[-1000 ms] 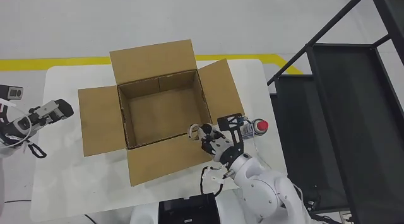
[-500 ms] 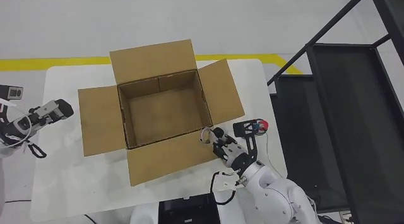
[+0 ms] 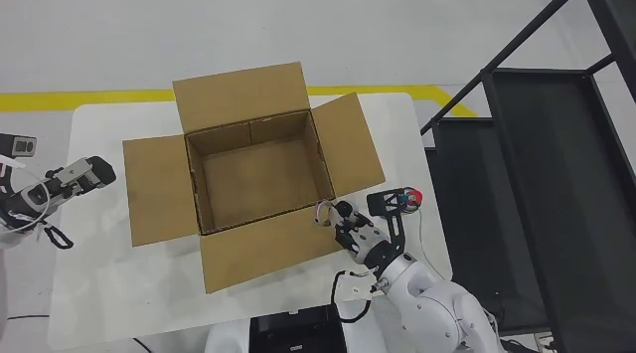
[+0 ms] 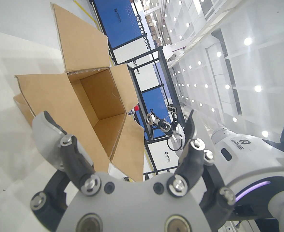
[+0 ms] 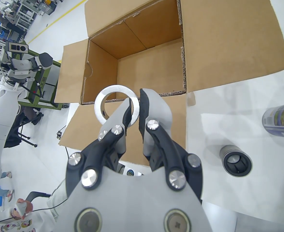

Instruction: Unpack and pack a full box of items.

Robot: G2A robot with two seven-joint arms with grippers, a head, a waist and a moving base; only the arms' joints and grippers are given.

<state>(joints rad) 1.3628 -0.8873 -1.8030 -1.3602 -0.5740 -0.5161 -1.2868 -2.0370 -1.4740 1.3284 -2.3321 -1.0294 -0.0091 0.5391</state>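
Right hand: the right hand is pinched narrow on one side of a silver ring. It holds the ring in the air, and most of the ring stands clear above the fingers.
Ring's place: over the right corner of the near flap, just outside the near wall of the box and not inside it.
Change: a second ago the hand held the ring farther in, over the near rim of the box. It has since drawn back and to the right, toward the bare table, and it has not stirred in the last half second.
Meaning: judged from that, the ring is coming out, not going in. The box interior looks bare, so this is likely the last of the unpacking, with packing to follow.
Beside the hand: on the table to the right of the box is a small grey cylinder with a dark bore. Near it is a can with a red cap, standing upright. Both are apart from the box.
Next move: a set-down on the free table between flap and cylinder looks sensible, though the ring may roll if let go on edge.
Left hand: the left hand is spread wide and holds nothing. It sits by the table's left edge, well apart from the box.
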